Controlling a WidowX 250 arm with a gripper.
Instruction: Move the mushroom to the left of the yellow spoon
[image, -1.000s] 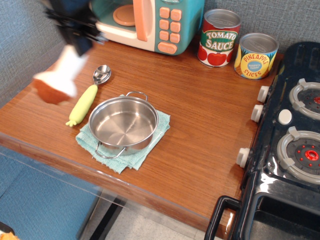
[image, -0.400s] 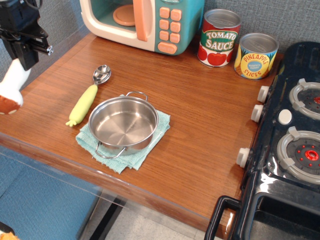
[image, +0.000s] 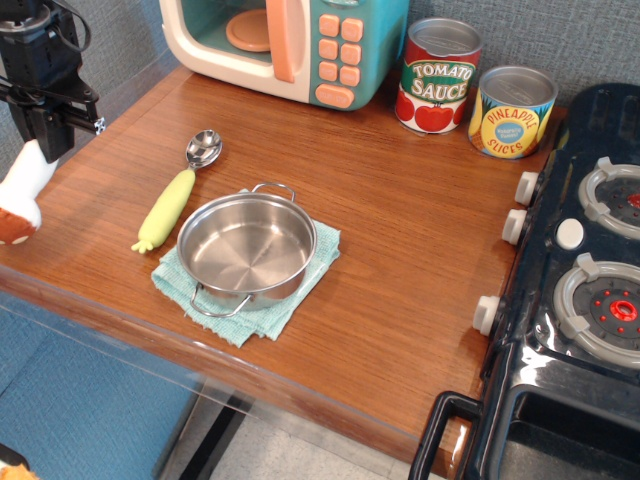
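Observation.image: tool (image: 42, 135) grips mushroom (image: 22, 198), far left of yellow spoon (image: 178, 191).

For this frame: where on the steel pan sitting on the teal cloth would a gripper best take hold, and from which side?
Probably the near wire loop handle of the shiny steel pan, approached from above. It sticks out past the rim over the teal cloth, thin enough to pinch. The round wall looks too wide and smooth.
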